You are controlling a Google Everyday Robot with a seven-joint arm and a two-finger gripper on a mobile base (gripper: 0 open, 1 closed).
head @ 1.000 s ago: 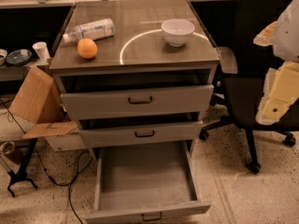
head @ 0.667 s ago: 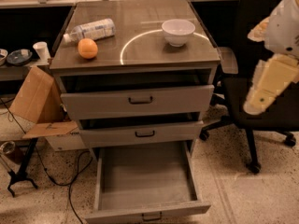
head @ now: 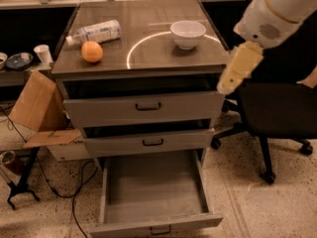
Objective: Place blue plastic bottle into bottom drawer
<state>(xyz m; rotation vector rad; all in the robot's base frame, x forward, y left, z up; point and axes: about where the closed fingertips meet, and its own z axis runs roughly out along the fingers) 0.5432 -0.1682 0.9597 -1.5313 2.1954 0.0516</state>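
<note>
An orange point(head: 92, 51) sits near the front left corner of the bench point(head: 148, 16). A white bowl point(head: 187, 33) stands upright toward the right edge, on a pale ring point(head: 130, 56) marked on the bench top. Under the front edge, the top drawer point(head: 143, 108) and middle drawer point(head: 148, 142) each stand slightly open. Left of the bench a cardboard box point(head: 37, 103) leans, with a white cup point(head: 43, 54) and a dark dish point(head: 19, 60) behind it. A black office chair point(head: 277, 113) stands to the right on the speckled floor point(head: 257, 202).
</note>
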